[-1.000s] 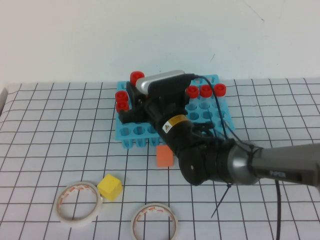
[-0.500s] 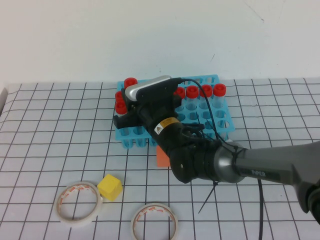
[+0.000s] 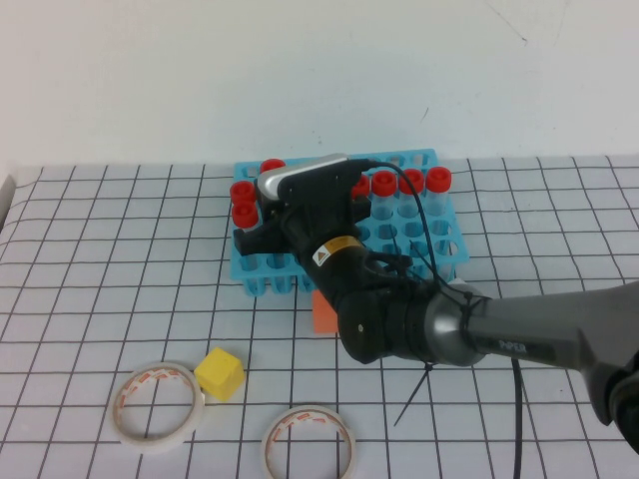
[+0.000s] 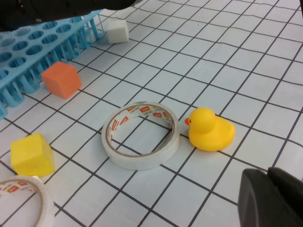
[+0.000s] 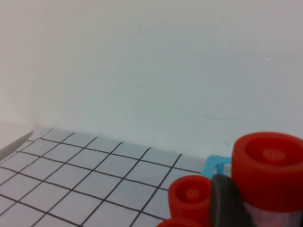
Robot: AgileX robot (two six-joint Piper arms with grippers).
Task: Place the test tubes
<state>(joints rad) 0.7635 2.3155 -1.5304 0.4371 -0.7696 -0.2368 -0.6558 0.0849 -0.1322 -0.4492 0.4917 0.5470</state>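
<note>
The blue test tube rack (image 3: 419, 249) stands at the middle back of the table. My right gripper (image 3: 262, 205) hangs over the rack's back-left corner, shut on a red-capped test tube (image 3: 272, 167) held upright. In the right wrist view the held tube (image 5: 269, 165) sits against one dark finger (image 5: 228, 203), next to another red cap (image 5: 191, 194) and the rack's corner (image 5: 217, 165). Two capped tubes (image 3: 243, 200) stand at the rack's left edge and four (image 3: 411, 181) in its back row. My left gripper (image 4: 272, 198) is shut and empty, low over the table near a yellow duck (image 4: 210, 128).
An orange cube (image 3: 324, 314) lies in front of the rack. A yellow cube (image 3: 220, 373) and two tape rolls (image 3: 157, 402) (image 3: 310, 443) lie near the front. A white cube (image 4: 117, 31) sits beside the rack (image 4: 28, 52) in the left wrist view.
My right gripper has moved down and slightly left with the tube, bringing its red cap lower over the rack's back-left corner. The left gripper has not moved.
</note>
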